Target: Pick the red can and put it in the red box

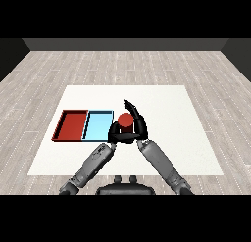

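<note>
Head view shows the white table point(162, 138) with two trays lying side by side near its left edge. At the far left is the red tray point(71, 125), and nothing lies in it. Touching its right side is the light blue tray point(98, 126). Just to the right of the blue tray is the left hand point(115, 132), with its fingers curled toward the red can point(125, 120). The can stands upright between both hands, near the middle of the table. The right hand point(137, 119) curls round the can from its right side. I judge that the grasp is made, but the carrying to the red tray and the release are not yet done.
</note>
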Robot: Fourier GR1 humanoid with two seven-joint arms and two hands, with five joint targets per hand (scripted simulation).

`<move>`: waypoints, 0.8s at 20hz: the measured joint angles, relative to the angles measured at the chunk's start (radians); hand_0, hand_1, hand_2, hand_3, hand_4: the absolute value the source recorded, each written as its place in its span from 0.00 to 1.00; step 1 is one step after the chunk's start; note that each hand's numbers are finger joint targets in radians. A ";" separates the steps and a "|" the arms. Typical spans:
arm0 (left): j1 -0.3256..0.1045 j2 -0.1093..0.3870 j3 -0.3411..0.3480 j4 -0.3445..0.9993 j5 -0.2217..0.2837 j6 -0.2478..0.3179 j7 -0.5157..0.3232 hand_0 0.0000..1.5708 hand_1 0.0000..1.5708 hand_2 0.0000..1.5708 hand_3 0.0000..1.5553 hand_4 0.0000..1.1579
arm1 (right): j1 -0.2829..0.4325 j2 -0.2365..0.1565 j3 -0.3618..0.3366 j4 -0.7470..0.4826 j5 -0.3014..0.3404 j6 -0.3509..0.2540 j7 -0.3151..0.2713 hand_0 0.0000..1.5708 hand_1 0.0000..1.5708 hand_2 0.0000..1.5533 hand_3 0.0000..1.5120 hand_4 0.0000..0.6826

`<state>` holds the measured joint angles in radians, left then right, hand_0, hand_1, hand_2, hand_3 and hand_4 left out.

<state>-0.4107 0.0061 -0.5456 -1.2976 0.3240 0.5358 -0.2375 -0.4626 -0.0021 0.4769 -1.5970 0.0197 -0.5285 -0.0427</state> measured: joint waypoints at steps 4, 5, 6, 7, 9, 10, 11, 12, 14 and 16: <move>0.019 -0.003 -0.008 -0.003 -0.006 -0.006 -0.016 1.00 1.00 1.00 0.96 0.98 | 0.009 0.002 0.001 -0.012 0.009 -0.027 0.010 0.00 0.00 0.00 0.00 0.00; 0.016 -0.002 -0.011 -0.007 -0.011 0.001 -0.004 1.00 1.00 1.00 0.96 0.98 | 0.015 0.002 -0.006 -0.005 0.015 -0.021 0.003 0.00 0.00 0.00 0.00 0.00; 0.018 -0.002 -0.019 -0.007 -0.010 0.010 -0.007 1.00 1.00 1.00 0.96 0.98 | 0.033 0.002 -0.004 -0.016 0.024 -0.019 0.002 0.00 0.00 0.00 0.00 0.00; 0.016 -0.001 -0.007 -0.002 -0.015 -0.005 -0.009 1.00 1.00 1.00 0.96 0.98 | 0.030 0.002 0.002 -0.011 0.026 -0.030 -0.001 0.00 0.00 0.00 0.00 0.00; 0.006 0.003 0.008 -0.009 -0.019 -0.012 0.004 1.00 1.00 1.00 0.95 0.98 | 0.038 -0.010 -0.030 -0.039 0.017 0.000 0.000 0.00 0.00 0.00 0.00 0.00; 0.003 0.002 0.012 -0.012 -0.023 -0.009 0.010 1.00 1.00 1.00 0.95 0.98 | 0.037 -0.008 -0.042 -0.019 0.003 0.005 -0.027 0.00 0.00 0.00 0.00 0.00; 0.004 0.000 0.017 -0.020 -0.031 -0.010 0.016 1.00 1.00 1.00 0.95 0.98 | 0.039 -0.006 -0.051 -0.036 0.011 0.006 -0.012 0.00 0.00 0.00 0.00 0.00; 0.008 -0.001 0.021 -0.022 -0.037 -0.013 0.016 1.00 1.00 1.00 0.95 0.98 | 0.042 -0.011 -0.073 -0.055 -0.004 0.021 -0.008 0.00 0.00 0.00 0.00 0.00; 0.015 0.001 0.033 -0.008 -0.045 -0.023 0.000 1.00 1.00 1.00 0.94 0.98 | 0.060 -0.028 -0.114 -0.083 -0.033 0.056 -0.016 0.00 0.00 0.00 0.00 0.00; 0.022 0.017 0.051 -0.029 -0.056 -0.035 0.017 1.00 1.00 1.00 0.94 0.98 | 0.092 -0.043 -0.126 -0.155 -0.029 0.063 0.008 0.00 0.00 0.00 0.00 0.00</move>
<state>-0.3883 0.0227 -0.4943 -1.3265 0.2681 0.5011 -0.2203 -0.3704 -0.0455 0.3513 -1.7519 -0.0093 -0.4655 -0.0351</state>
